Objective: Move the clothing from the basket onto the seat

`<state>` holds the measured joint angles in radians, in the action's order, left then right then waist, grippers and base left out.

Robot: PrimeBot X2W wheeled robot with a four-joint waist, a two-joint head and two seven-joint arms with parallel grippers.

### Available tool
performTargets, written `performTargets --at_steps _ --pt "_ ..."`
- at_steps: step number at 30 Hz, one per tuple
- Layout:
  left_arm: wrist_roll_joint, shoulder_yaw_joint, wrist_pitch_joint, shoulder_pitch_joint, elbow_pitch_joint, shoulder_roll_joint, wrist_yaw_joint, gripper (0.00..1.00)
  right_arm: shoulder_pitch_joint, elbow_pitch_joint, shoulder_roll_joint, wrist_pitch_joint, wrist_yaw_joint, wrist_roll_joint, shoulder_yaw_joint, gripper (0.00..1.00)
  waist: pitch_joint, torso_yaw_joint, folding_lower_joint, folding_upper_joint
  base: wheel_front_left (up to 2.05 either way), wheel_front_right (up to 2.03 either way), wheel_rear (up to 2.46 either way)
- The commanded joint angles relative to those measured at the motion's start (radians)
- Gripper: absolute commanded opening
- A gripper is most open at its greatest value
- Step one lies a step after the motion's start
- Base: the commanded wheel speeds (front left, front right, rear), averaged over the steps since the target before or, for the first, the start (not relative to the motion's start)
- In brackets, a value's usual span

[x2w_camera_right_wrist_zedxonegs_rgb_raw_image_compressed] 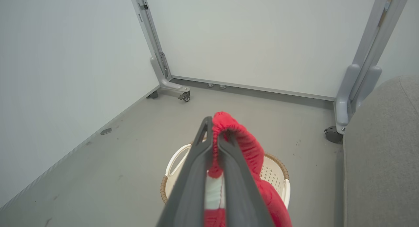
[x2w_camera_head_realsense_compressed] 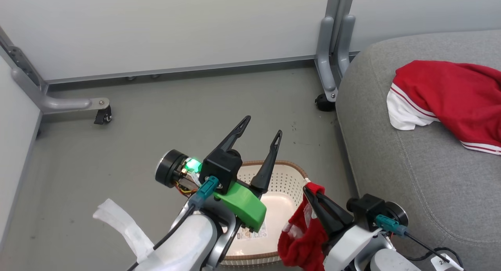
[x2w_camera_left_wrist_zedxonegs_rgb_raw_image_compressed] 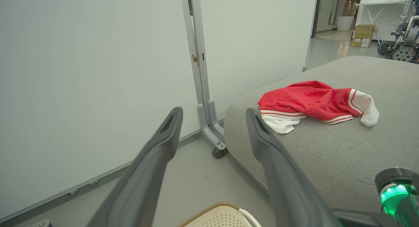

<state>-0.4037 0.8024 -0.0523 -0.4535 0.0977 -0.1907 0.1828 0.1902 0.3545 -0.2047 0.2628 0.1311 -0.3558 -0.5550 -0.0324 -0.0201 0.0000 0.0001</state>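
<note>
**Held garment** (x2w_camera_head_realsense_compressed: 303, 239) (red, with a white patch between the fingers in the right wrist view): a fold is pinched in the clenched jaws of the right gripper (x2w_camera_right_wrist_zedxonegs_rgb_raw_image_compressed: 213, 132). The cloth hangs over the right-hand rim of the basket (x2w_camera_head_realsense_compressed: 297, 170). Its lower end runs off the head view, so contact with the basket cannot be told.

**Basket:** stands on the floor (x2w_camera_head_realsense_compressed: 156, 118). The visible part of its bottom is bare but for a paper label (x2w_camera_head_realsense_compressed: 250, 234).

**Left gripper** (x2w_camera_head_realsense_compressed: 262, 126): jaws spread and holding nothing, poised above the basket's far left rim.

**Seat** (x2w_camera_head_realsense_compressed: 391, 165): its flank is just beside the basket, on the basket's right.

**Second garment** (x2w_camera_head_realsense_compressed: 450, 95): lies crumpled on the cushion, well apart from the basket.

**Step in hand (a judgement):** carrying the last garment to the left. The jaws then release over the basket.
</note>
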Motion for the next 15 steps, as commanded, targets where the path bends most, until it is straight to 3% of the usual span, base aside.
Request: performTargets --at_steps 1,8,15 --pt "-0.003 -0.003 0.004 0.019 -0.001 -0.006 0.007 1.00 -0.007 -0.006 -0.004 0.003 -0.001 0.005 0.006 0.00 0.002 -0.001 0.0000 -0.0001 0.00 0.00 0.00" --pt "-0.022 -0.008 0.000 0.036 0.002 -0.009 0.013 1.00 -0.004 -0.034 -0.003 0.003 -0.001 0.024 0.043 0.00 -0.006 -0.016 0.0000 -0.0001 0.00 0.00 0.00" --pt "-0.042 -0.033 -0.066 0.050 0.026 -0.023 0.003 1.00 -0.004 -0.102 0.006 0.003 -0.001 0.064 0.118 0.00 -0.043 -0.079 0.0000 -0.0001 0.00 0.00 0.00"
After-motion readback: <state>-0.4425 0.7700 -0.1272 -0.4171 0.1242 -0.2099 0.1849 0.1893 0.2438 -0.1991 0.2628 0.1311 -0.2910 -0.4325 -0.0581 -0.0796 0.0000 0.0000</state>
